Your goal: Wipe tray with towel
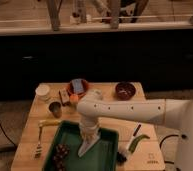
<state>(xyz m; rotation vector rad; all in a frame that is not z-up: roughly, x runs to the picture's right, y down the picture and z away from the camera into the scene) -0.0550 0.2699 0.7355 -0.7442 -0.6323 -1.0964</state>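
Observation:
The dark-green tray (107,159) lies at the front of the wooden table. My white arm reaches in from the right and bends down over it. My gripper (89,134) points down above the tray's middle and holds the pale towel (88,145), which hangs as a tapered strip with its tip touching the tray floor. A dark cluster like grapes (61,153) sits in the tray's left part.
A white cup (42,91), a small dark cup (55,108), a bowl holding a blue block (78,87) and a reddish-brown bowl (125,90) stand at the back. A fork (39,144) lies left of the tray, a green item (138,142) right.

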